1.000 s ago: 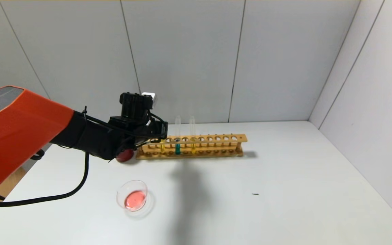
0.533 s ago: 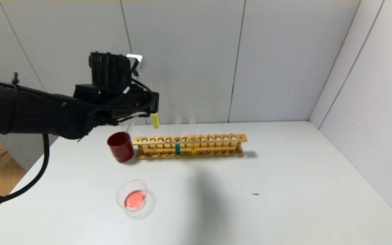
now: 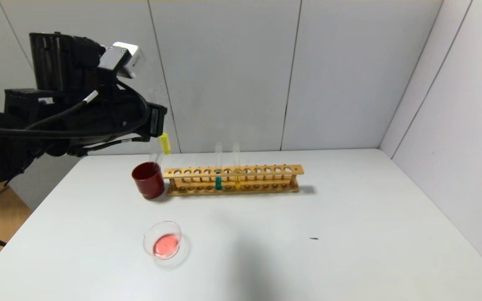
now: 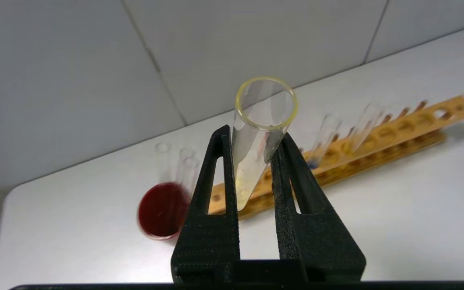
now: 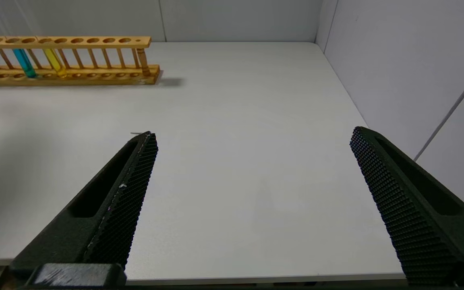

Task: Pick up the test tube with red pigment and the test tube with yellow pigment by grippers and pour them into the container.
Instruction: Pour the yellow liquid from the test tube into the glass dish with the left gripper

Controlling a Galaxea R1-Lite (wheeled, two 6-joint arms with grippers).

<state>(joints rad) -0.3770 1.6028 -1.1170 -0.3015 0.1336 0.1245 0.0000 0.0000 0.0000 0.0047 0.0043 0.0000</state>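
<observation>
My left gripper [image 3: 157, 125] is raised high at the back left and is shut on a test tube with yellow pigment [image 3: 165, 144], whose yellow end hangs below the fingers. In the left wrist view my left gripper [image 4: 252, 139] clamps the same tube [image 4: 252, 161] around its middle. The container [image 3: 163, 240], a clear glass dish holding pink-red liquid, sits on the table near the front left. A second yellow tube [image 3: 237, 167] stands in the wooden rack [image 3: 266, 171]. No test tube with red pigment shows. My right gripper [image 5: 252, 139] is open and empty above the table's front right.
A dark red cup [image 3: 148, 179] with empty clear tubes in it stands at the rack's left end. A teal-liquid tube [image 3: 218, 171] stands in the rack beside the yellow one. Grey walls close the table at the back and the right.
My left gripper has lifted the yellow tube out of the rack and carried it up and to the left, now above the dark red cup.
</observation>
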